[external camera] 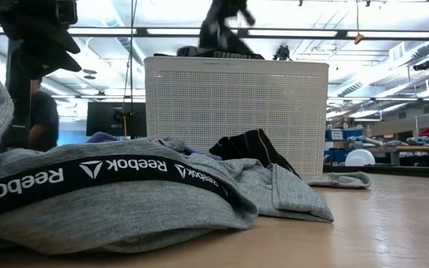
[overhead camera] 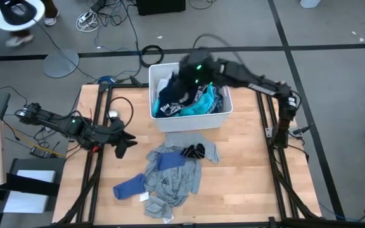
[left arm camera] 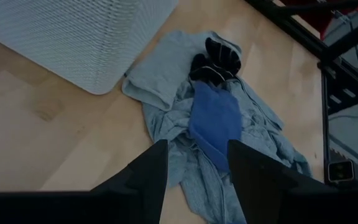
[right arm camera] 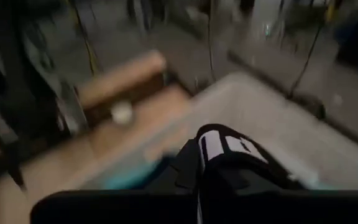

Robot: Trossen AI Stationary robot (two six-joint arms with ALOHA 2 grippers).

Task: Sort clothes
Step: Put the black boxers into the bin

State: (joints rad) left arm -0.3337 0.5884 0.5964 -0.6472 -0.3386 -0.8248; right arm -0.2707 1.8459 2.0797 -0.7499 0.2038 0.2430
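Observation:
The white bin (overhead camera: 222,115) stands at the table's far middle with turquoise and dark clothes (overhead camera: 189,104) in it. My right gripper (overhead camera: 184,76) hangs over the bin's left part, shut on a dark garment with a white band (right arm camera: 229,152). On the table in front of the bin lies a grey t-shirt (overhead camera: 176,177) with a blue piece (left arm camera: 216,121) and a dark piece (overhead camera: 193,151) on it. A blue sock (overhead camera: 130,187) lies at its left. My left gripper (overhead camera: 124,142) waits open at the table's left, above the wood. My right gripper holds the dark garment by a bunched part near its white band (right arm camera: 219,146). The cloth itself covers the fingers, so the kind of hold does not show. The arm reaches in from the table's right, slanting down. The garment hangs over the clothes in the bin.
A grey garment with a black lettered waistband (external camera: 110,182) lies close to the low camera. Bare wood (overhead camera: 252,171) spreads to the right of the pile. A white tag (overhead camera: 144,197) lies by the pile's near left. A person (external camera: 43,115) stands beyond the table.

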